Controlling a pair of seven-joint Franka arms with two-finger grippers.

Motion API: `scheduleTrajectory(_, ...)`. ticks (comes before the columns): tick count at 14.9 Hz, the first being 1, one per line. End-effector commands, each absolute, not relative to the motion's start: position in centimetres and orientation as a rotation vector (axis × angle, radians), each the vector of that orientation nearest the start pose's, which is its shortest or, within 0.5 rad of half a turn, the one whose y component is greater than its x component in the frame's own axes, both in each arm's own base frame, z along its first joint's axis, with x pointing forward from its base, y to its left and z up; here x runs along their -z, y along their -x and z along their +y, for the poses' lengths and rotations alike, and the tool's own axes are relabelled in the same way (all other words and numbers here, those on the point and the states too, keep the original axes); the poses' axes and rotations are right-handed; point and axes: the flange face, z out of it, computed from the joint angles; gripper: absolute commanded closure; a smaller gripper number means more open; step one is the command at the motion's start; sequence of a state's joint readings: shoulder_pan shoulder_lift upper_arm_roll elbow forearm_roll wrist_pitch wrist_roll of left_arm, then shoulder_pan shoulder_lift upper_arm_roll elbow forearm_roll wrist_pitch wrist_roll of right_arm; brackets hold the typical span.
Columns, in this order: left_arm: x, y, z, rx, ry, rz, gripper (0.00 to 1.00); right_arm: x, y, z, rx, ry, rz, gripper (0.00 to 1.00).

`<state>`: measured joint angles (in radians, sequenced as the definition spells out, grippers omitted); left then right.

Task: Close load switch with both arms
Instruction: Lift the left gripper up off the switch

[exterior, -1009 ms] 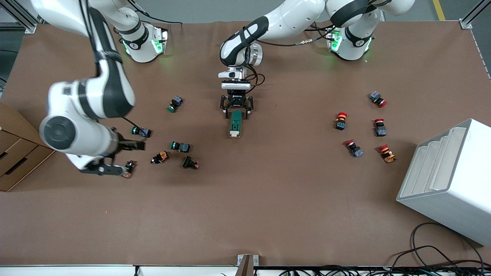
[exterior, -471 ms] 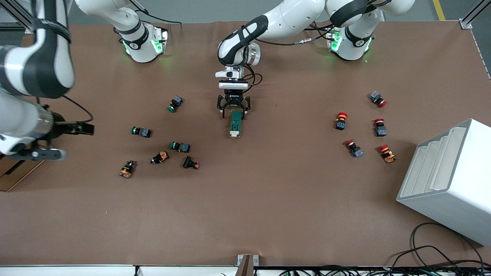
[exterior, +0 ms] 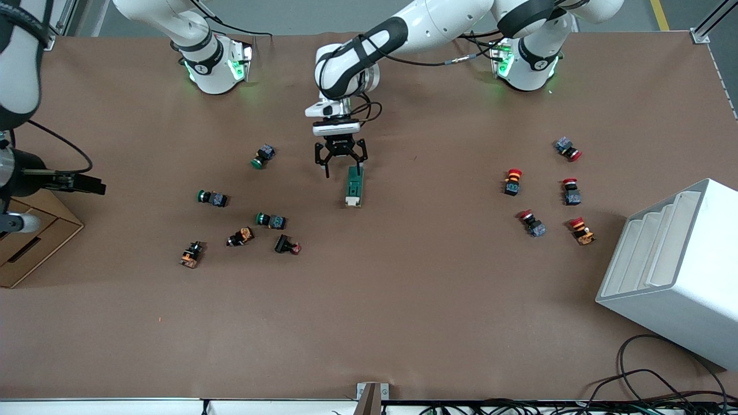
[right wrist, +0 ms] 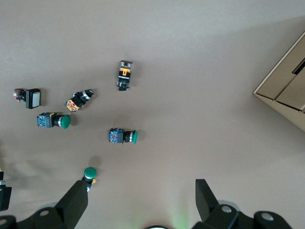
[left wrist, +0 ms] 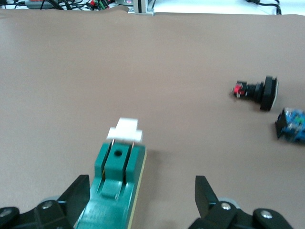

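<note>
— Where does the load switch (exterior: 353, 187) lie from you?

— Flat on the brown worktop (exterior: 403, 300) mid-table. My left claw (exterior: 341, 165) hangs spread wide just off its dark-green end, a shade toward the right arm's end; one finger (left wrist: 76, 193) sits beside the block. Its long axis runs from that end toward the front camera, white slider (left wrist: 125, 130) at the nearer end

— And the other one?

— My right claw (right wrist: 141, 202) is also wide, holding nothing, up over the worktop's edge by the cardboard box (exterior: 31, 239), well apart. I judge the left far better placed. Bare paper surrounds the switch; the green push button (exterior: 262, 156) is clear
</note>
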<state>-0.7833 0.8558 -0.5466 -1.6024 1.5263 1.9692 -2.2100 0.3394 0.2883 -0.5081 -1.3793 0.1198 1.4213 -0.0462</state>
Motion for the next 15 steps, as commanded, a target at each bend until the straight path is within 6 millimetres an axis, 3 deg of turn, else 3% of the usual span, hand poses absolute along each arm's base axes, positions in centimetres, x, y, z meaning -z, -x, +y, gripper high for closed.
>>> scheduleTrajectory(1,-21.7,-29.7,-63.7,1.199,2.833,-0.149,0.02,-56.2,-61.2,-4.6,-0.302,3.108,0.167,0.0)
scheduleTrajectory(4,-27.0,-33.2,-64.0,1.046,2.866,-0.147,0.02,-57.2,-61.4,-4.1,-0.266,3.114,0.162,0.0)
scheduleTrajectory(9,-35.1,-41.7,-62.7,0.801,2.958,-0.049,0.02,-57.2,-60.1,-3.7,-0.387,3.087,0.147,0.0)
scheduleTrajectory(11,-36.8,-45.2,-60.5,0.698,2.993,-0.026,0.01,-57.8,-60.0,-3.4,-0.371,3.096,0.129,0.0)
scheduleTrajectory(13,-40.5,-48.3,-57.7,0.628,3.041,-0.014,0.0,-60.2,-59.2,-3.7,-0.278,3.11,0.12,0.0)
scheduleTrajectory(15,-44.0,-51.1,-54.4,0.553,3.095,0.031,0.0,-60.6,-58.1,-4.0,-0.276,3.085,0.117,0.0)
